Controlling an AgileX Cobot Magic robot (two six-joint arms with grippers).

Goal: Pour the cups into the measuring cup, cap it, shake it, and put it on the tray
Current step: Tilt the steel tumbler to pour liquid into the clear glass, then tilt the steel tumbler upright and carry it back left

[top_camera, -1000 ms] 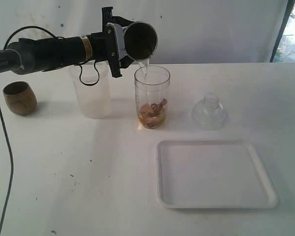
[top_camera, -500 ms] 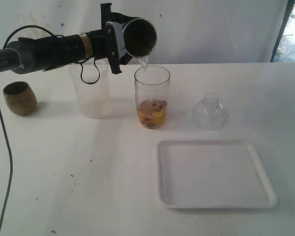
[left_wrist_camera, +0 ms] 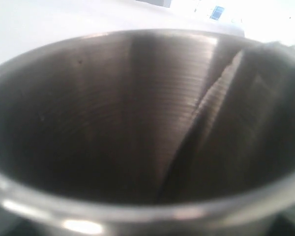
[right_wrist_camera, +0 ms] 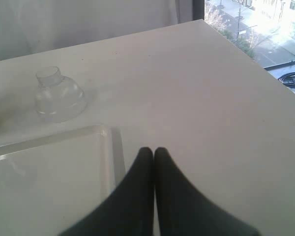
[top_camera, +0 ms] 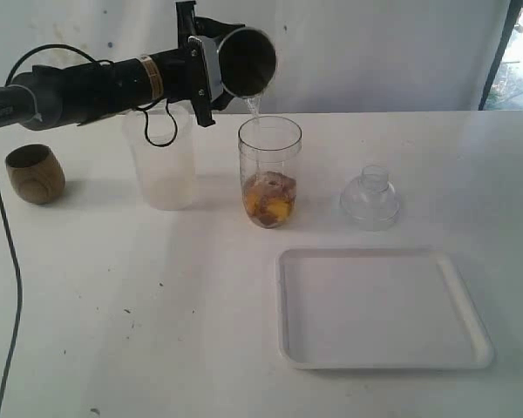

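The front left of the tabletop [top_camera: 139, 313] is bare and wide, and so is the far right side behind the white tray [top_camera: 283, 305], so a pincer could pass there. Along the back stand the wooden cup [top_camera: 35, 174], the frosted plastic cup [top_camera: 161, 165], the measuring cup [top_camera: 269, 170] and the clear dome lid [top_camera: 370, 198], with gaps between them. The black left arm [top_camera: 87, 87] reaches over the frosted cup and tips the steel tumbler [top_camera: 246, 63] just above the measuring cup's mouth, so the way in from above is blocked there, and a thin black cable [top_camera: 18, 270] hangs along the left edge.
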